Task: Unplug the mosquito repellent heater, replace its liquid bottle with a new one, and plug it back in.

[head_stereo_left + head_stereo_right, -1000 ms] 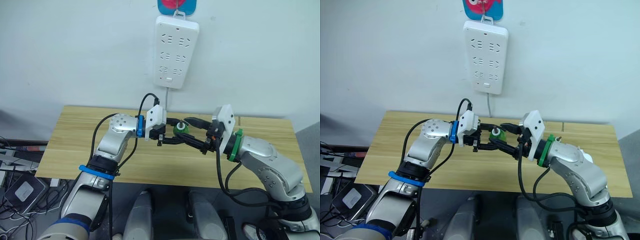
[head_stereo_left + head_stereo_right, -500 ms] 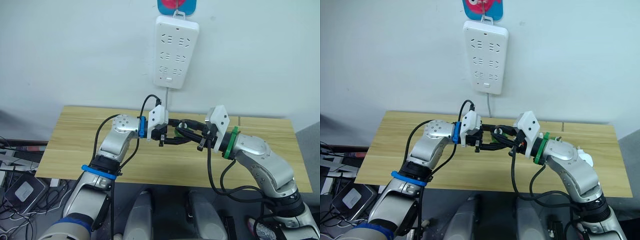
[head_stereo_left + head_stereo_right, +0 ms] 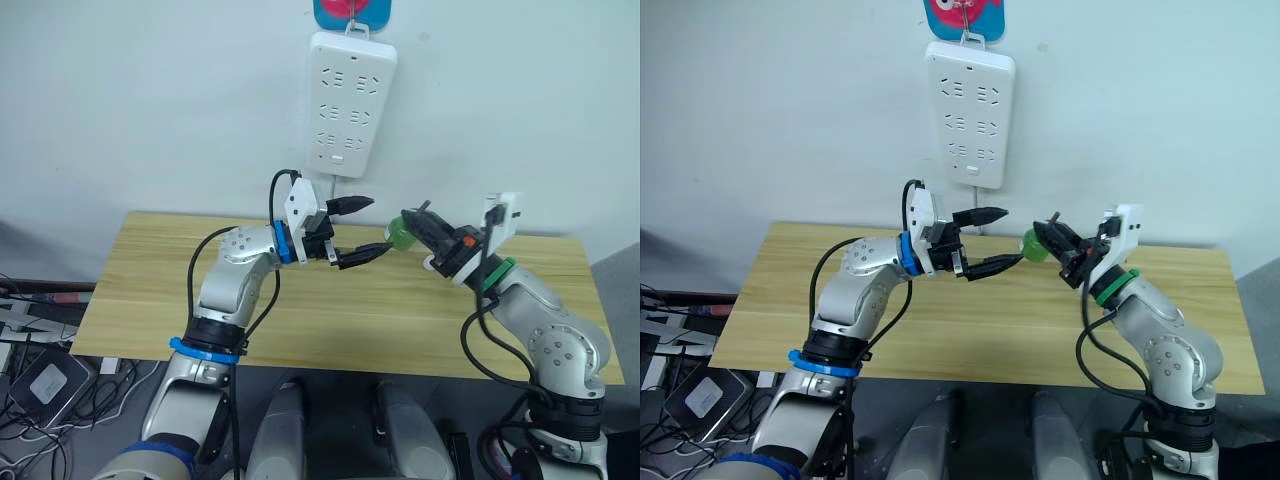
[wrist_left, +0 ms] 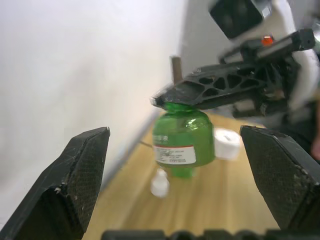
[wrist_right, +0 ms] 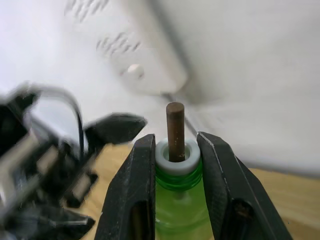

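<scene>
— Bottle [image 4: 181, 145]? Where do we see it?
— Our right gripper [image 5: 175, 150] pinches its neck, high above the bench's [image 3: 150, 290] back edge. Our left gripper [image 3: 362, 229] gapes empty beside it.

We see the table [image 3: 150, 290] standing against the wall, and on that wall, above the table's far edge near its middle, hangs the power strip [image 3: 352, 102], its cord dropping down behind the table. Over the table, in front of the strip and below it, the two hands face each other: the left hand [image 3: 360, 228] to the left, fingers spread wide apart, and the right hand [image 3: 413, 225] just to its right, pinching the neck of the bottle [image 4: 181, 142] and holding it above the table. The bottle sits between the two hands, apart from the left fingers [image 4: 80, 175]. A wick [image 5: 175, 131] rises from the bottle's mouth between the right fingers [image 5: 131, 190]. On the table beyond the bottle lie a small cap-like piece [image 4: 160, 183] and a round piece [image 4: 226, 143].
</scene>
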Controlling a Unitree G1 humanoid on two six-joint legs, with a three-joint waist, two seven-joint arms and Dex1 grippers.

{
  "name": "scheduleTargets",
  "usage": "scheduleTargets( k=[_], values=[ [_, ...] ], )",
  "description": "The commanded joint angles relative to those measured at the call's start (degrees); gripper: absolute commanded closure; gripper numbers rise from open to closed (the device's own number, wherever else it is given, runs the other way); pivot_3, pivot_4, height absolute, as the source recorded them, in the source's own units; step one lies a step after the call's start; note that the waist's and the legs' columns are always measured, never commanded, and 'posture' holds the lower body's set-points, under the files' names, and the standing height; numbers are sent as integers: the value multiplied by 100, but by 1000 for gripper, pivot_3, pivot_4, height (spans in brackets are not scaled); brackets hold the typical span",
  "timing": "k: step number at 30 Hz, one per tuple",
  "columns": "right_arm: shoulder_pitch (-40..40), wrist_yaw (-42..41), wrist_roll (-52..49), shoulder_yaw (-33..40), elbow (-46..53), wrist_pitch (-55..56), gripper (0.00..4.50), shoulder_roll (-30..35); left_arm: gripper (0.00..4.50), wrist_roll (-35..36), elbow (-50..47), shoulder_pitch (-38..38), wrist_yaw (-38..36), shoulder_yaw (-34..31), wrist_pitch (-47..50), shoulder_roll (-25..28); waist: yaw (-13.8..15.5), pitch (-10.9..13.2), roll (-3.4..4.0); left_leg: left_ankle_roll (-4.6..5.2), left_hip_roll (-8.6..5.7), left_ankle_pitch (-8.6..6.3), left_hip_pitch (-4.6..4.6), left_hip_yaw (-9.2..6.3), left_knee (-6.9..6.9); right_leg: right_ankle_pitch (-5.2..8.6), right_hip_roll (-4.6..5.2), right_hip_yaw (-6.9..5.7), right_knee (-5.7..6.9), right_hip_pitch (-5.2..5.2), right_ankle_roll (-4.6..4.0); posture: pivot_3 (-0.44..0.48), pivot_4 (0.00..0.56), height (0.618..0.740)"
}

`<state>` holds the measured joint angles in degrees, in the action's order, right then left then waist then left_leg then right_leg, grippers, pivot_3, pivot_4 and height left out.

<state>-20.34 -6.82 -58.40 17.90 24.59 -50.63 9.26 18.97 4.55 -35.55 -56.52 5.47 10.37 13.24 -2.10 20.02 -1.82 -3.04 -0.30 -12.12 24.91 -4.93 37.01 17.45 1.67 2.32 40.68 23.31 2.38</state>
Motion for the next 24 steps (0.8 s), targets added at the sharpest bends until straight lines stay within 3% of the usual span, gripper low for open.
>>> scheduleTargets(
  k=[1, 3, 8, 24],
  values=[
    [-224, 1201, -1419, 470, -7, 63, 3625, -351, 0, 32, -730, 194, 511, 88, -147, -316, -8, 0, 0, 0, 0, 0, 0, 2, 0, 0, 0, 0, 2, 0, 0, -4, 276, 740],
    [-304, 1842, -2174, 544, -75, 222, 3625, -524, 0, -75, -891, 307, 773, 164, -237, -468, -17, -1, 1, 2, -1, -1, 0, 10, 0, 0, 1, -1, 5, 0, 0, 0, 276, 740],
    [-345, 2528, -3391, 347, -67, 421, 3625, -388, 0, -367, -830, 330, 1337, 203, -639, -738, -35, -2, 2, 19, -3, -11, -2, 21, 0, 0, -8, 0, 10, 1, 0, 3, 278, 740],
    [-277, 2992, -4296, -354, 123, 1183, 3625, 232, 0, -388, -443, 132, 1565, 354, -880, -925, -75, -4, 0, 21, -2, -11, -1, 23, 0, 0, -27, 4, 9, 2, 0, -4, 285, 740]
  ],
)
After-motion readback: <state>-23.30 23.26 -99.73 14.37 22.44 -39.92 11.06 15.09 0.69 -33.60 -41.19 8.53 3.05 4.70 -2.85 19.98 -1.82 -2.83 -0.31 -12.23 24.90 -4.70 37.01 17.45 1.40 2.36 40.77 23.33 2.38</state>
